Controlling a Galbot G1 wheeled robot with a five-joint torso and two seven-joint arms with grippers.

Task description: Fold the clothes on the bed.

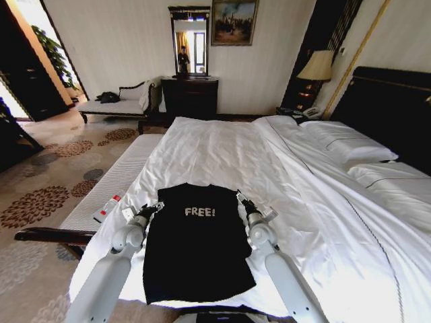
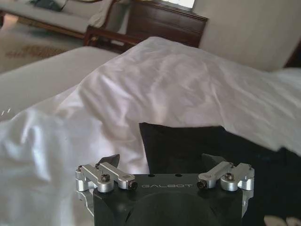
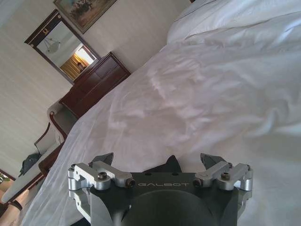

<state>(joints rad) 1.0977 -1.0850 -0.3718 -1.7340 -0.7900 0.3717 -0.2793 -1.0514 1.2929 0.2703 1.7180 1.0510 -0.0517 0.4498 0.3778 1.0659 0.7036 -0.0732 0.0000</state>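
One black T-shirt (image 1: 195, 245) with white "FREE!" lettering is seen laid flat on the near part of the white bed (image 1: 222, 151), collar end toward the far side, hem toward the robot. The sleeves appear tucked in, so the shirt reads as a long dark rectangle. Two arms are extended over it from the bottom of the head view. The left gripper (image 1: 153, 209) is held at the shirt's upper left corner, just beside the fabric edge; in the left wrist view the left gripper (image 2: 160, 162) is shown with fingers spread apart, black cloth (image 2: 188, 146) lying between and beyond them, nothing pinched. The right gripper (image 1: 244, 202) is held at the shirt's upper right corner; in the right wrist view the right gripper (image 3: 157, 161) is likewise shown spread wide, with a small peak of black fabric (image 3: 170, 165) just beyond the palm, not clamped. Whether the fingertips touch the sheet cannot be told. A small red-and-white box (image 1: 107, 208) is seen on the bench at the bed's left edge, apart from the shirt. White pillows (image 1: 353, 148) are stacked near the dark headboard (image 1: 394, 108) on the right.
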